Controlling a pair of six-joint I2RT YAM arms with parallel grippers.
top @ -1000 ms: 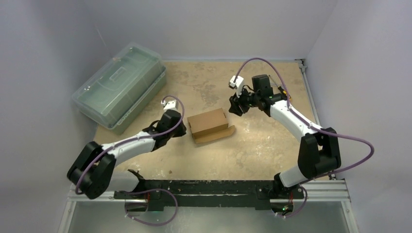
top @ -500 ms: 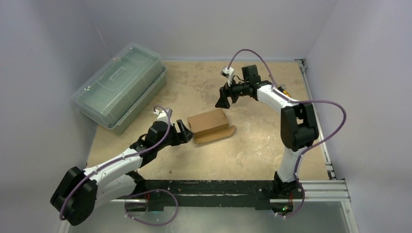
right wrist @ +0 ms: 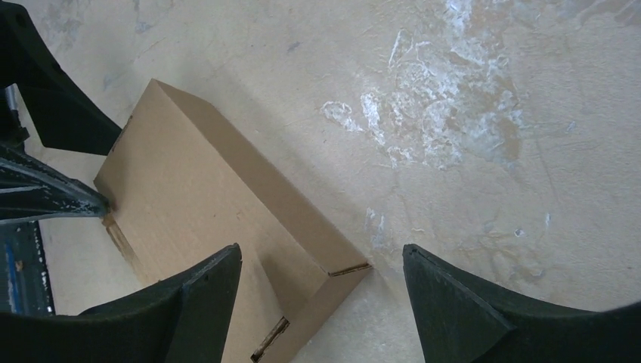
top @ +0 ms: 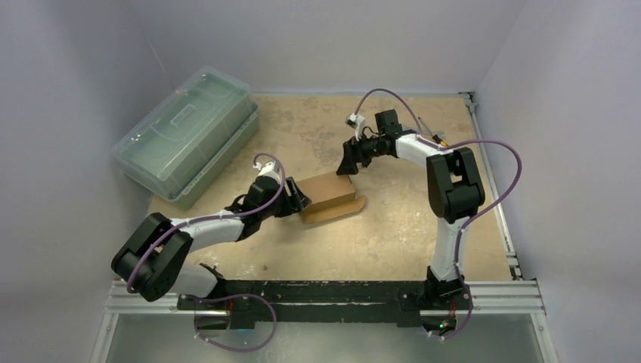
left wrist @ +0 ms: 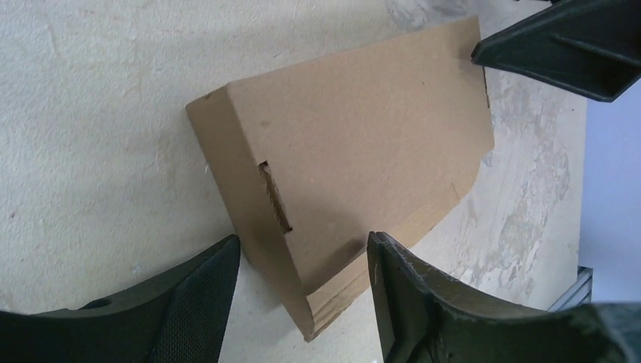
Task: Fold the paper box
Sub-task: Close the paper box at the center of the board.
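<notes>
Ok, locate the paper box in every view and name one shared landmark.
Top external: paper box sits just left of the picture's centre.
Left wrist: paper box fills the middle.
Right wrist: paper box lies lower left.
Shared landmark: the left gripper at the box's end.

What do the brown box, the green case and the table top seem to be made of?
The paper box: matte brown cardboard, plain fibrous faces and raw cut edges. The green case: probably plastic, translucent with soft highlights. The table top: unclear, perhaps coated board; tan, with worn whitish patches.
</notes>
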